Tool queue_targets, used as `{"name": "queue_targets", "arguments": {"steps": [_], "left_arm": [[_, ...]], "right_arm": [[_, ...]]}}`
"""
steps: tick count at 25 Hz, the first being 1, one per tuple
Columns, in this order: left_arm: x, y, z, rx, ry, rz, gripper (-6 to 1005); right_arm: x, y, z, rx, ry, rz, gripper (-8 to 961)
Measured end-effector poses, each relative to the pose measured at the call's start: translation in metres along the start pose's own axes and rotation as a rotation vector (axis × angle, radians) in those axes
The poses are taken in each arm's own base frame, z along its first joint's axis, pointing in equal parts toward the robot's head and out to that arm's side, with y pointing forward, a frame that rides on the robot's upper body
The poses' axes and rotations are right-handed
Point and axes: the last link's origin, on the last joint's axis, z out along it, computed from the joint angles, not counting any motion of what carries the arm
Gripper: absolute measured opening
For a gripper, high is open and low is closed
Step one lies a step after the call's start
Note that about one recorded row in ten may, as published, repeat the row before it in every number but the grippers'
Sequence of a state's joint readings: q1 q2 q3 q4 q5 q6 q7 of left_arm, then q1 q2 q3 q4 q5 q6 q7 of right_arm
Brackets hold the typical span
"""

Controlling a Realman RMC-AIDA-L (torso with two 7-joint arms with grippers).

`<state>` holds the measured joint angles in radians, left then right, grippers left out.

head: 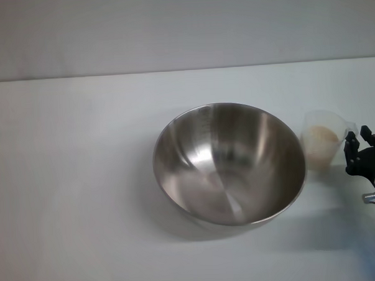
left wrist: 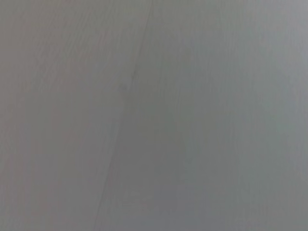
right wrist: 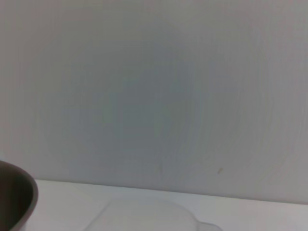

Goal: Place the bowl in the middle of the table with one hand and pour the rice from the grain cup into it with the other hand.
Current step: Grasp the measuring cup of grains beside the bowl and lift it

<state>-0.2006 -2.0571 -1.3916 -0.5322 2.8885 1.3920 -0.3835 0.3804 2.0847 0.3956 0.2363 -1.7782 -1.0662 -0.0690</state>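
The steel bowl [head: 229,163] stands empty on the white table [head: 71,183], a little right of the middle in the head view. The clear grain cup [head: 323,147] stands upright just right of the bowl, with pale rice [head: 320,136] inside. My right gripper [head: 363,140] is at the right edge of the table, next to the cup; its black fingers stand apart and hold nothing. In the right wrist view the cup's rim [right wrist: 144,215] and the bowl's edge [right wrist: 17,197] show low down. My left gripper is out of view.
The table's far edge [head: 184,70] meets a plain grey wall. The left wrist view shows only a plain grey surface.
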Motion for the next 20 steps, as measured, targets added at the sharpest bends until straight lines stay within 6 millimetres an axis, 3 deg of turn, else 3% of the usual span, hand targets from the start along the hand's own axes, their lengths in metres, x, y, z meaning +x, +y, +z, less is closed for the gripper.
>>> {"name": "queue_targets", "arguments": {"steps": [20], "left_arm": [[0.0028, -0.0014, 0.0007, 0.003, 0.016, 0.002, 870]], "right_arm": [[-0.0044, 0.0040, 0.0053, -0.011, -0.012, -0.005, 152]]}}
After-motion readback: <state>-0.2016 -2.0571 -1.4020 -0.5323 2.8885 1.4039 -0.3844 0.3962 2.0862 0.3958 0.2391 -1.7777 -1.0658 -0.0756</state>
